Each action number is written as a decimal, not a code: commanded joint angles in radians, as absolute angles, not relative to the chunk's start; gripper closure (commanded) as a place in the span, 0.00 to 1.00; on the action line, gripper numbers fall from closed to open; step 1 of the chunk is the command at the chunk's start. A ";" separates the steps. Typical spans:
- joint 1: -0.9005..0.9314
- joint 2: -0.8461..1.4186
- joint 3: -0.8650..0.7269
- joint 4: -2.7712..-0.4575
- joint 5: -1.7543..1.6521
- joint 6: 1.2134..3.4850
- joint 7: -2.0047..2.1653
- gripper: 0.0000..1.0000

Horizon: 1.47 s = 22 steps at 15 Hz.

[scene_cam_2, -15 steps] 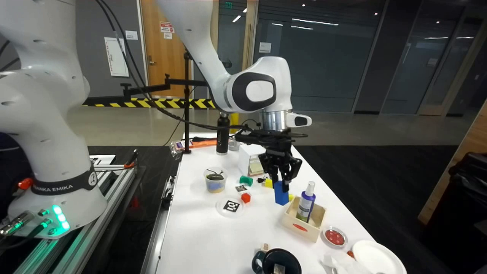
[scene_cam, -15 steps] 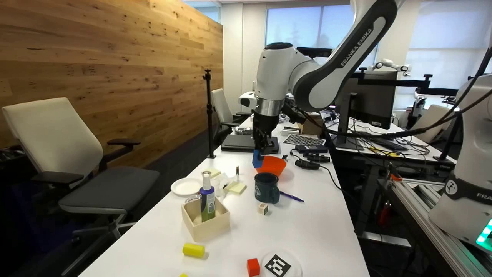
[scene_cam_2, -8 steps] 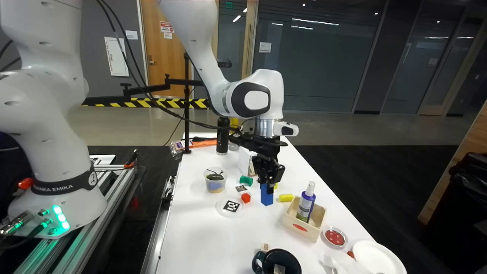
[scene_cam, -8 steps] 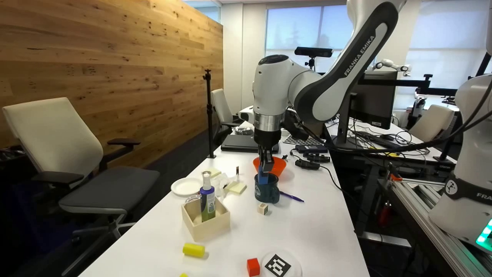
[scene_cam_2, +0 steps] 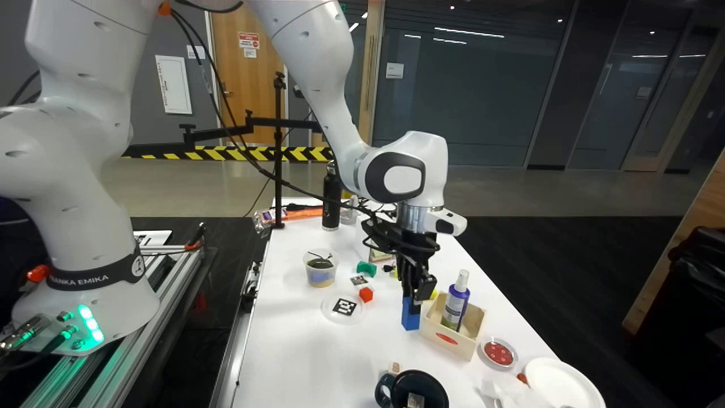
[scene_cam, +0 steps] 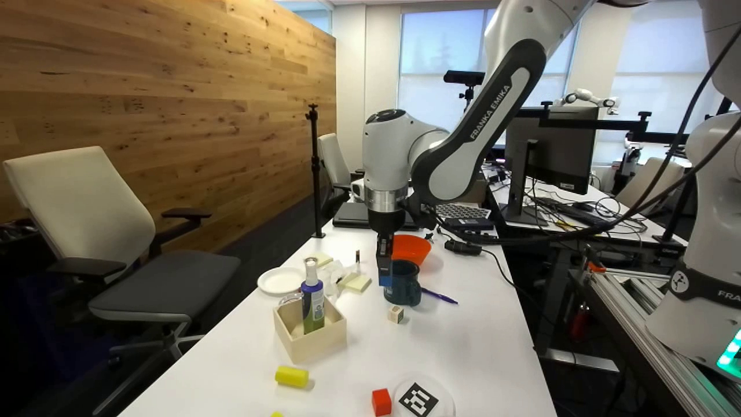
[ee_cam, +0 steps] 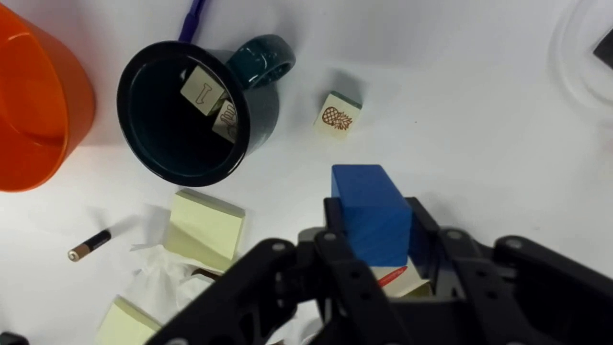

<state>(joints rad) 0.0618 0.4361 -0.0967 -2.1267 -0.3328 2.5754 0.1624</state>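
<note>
My gripper [ee_cam: 376, 211] is shut on a blue block [ee_cam: 373, 230], one finger on each side, with the block's lower end sticking out past the fingertips. The block [scene_cam_2: 410, 316] hangs upright above the white table, beside the wooden box [scene_cam_2: 453, 340] in an exterior view. That box holds a purple spray bottle [scene_cam_2: 455, 306]. In an exterior view the block [scene_cam: 385, 281] overlaps the left edge of the dark teal mug [scene_cam: 403, 289]. In the wrist view the mug [ee_cam: 261, 117] holds two printed cubes. A pineapple-printed cube [ee_cam: 337, 117] stands on the table beside it.
An orange bowl [scene_cam: 412, 250] stands behind the mug. A purple pen [scene_cam: 440, 296], yellow notepads [ee_cam: 206, 225], a battery-like cylinder [ee_cam: 89, 246] and a white plate [scene_cam: 281, 281] are around. A yellow cylinder [scene_cam: 292, 377], red cube [scene_cam: 381, 402] and marker disc [scene_cam_2: 342, 307] lie further off.
The gripper has come down with the blue block still held. In an exterior view it first shifted left, then back right to beside the wooden box. The other objects have not moved.
</note>
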 commanded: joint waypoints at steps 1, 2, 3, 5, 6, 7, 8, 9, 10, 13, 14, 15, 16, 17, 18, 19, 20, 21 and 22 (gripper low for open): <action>0.038 0.479 -0.101 -2.045 -0.223 2.549 0.207 0.90; 0.033 0.479 -0.107 -2.036 -0.199 2.554 0.218 0.90; 0.029 0.476 -0.115 -2.028 -0.183 2.552 0.230 0.90; 0.024 0.466 -0.138 -2.019 -0.169 2.549 0.261 0.90; 0.026 0.465 -0.155 -2.016 -0.175 2.550 0.283 0.90; 0.023 0.464 -0.168 -2.017 -0.176 2.549 0.300 0.90; 0.023 0.466 -0.182 -2.016 -0.178 2.549 0.318 0.90; 0.021 0.468 -0.191 -2.016 -0.177 2.548 0.331 0.90; 0.020 0.472 -0.198 -2.017 -0.174 2.546 0.343 0.90; 0.016 0.482 -0.206 -2.012 -0.168 2.534 0.372 0.90; 0.013 0.485 -0.205 -2.011 -0.163 2.528 0.379 0.90; 0.009 0.491 -0.204 -2.008 -0.156 2.523 0.386 0.90; 0.006 0.494 -0.203 -2.007 -0.147 2.517 0.390 0.90; 0.003 0.499 -0.202 -2.007 -0.136 2.513 0.394 0.90; 0.001 0.503 -0.202 -2.005 -0.127 2.507 0.398 0.90; -0.004 0.508 -0.200 -2.005 -0.114 2.502 0.401 0.90; -0.008 0.511 -0.200 -2.005 -0.101 2.500 0.403 0.90; -0.013 0.515 -0.200 -2.003 -0.089 2.497 0.405 0.90; -0.020 0.518 -0.200 -2.002 -0.073 2.497 0.407 0.90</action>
<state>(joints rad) 0.0031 0.5037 -0.2078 -2.0263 -0.1315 2.5278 0.3959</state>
